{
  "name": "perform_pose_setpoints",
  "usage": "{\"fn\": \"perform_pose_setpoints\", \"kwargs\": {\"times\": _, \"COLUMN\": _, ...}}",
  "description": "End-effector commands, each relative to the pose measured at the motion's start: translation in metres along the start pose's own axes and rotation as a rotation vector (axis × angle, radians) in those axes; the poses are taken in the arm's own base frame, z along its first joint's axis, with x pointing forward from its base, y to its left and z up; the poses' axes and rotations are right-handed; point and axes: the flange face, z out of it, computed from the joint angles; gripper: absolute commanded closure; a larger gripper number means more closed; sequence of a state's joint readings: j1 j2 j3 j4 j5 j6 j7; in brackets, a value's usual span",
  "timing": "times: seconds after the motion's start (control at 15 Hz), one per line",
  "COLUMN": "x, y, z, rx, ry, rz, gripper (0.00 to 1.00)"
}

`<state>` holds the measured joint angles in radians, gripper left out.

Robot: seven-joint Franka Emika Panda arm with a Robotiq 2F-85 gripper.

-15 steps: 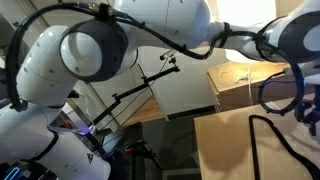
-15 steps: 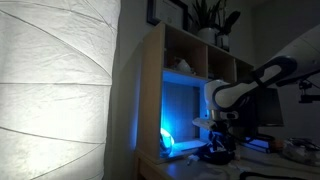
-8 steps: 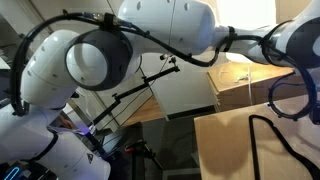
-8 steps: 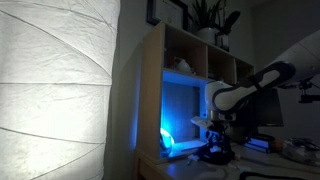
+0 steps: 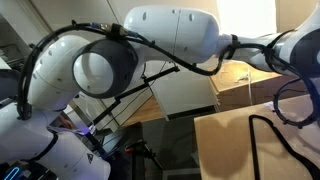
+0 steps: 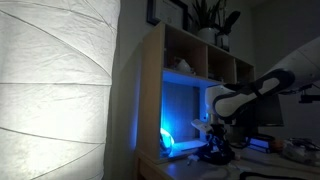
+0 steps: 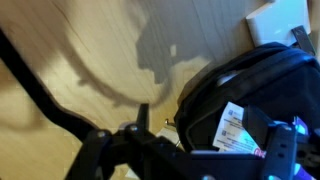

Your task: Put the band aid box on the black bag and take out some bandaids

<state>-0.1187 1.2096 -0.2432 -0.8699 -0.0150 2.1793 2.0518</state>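
I judge the band aid box [image 7: 232,127] already lies on the black bag [image 7: 250,75], just beyond my gripper [image 7: 185,152]. The fingers are wide open and hold nothing. Next comes drawing out bandaids, squarely aligned.

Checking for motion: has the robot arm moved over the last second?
Yes. In an exterior view the arm has shifted slightly against the wooden shelf.
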Motion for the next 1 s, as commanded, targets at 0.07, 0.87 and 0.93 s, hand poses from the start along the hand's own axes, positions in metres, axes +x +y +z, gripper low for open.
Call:
{"fn": "perform_pose_setpoints", "kwargs": {"times": 0.07, "x": -0.0005, "y": -0.0068, "z": 0.0022, "rx": 0.044, "ry": 0.015, "rz": 0.028, "gripper": 0.44}}
{"fn": "perform_pose_setpoints", "kwargs": {"times": 0.87, "x": -0.0013, "y": -0.0116, "z": -0.006, "rx": 0.062, "ry": 0.002, "rz": 0.029, "gripper": 1.0}}
{"fn": "perform_pose_setpoints", "kwargs": {"times": 0.93, "x": -0.0016, "y": -0.0115, "z": -0.0063, "rx": 0.061, "ry": 0.001, "rz": 0.03, "gripper": 1.0}}
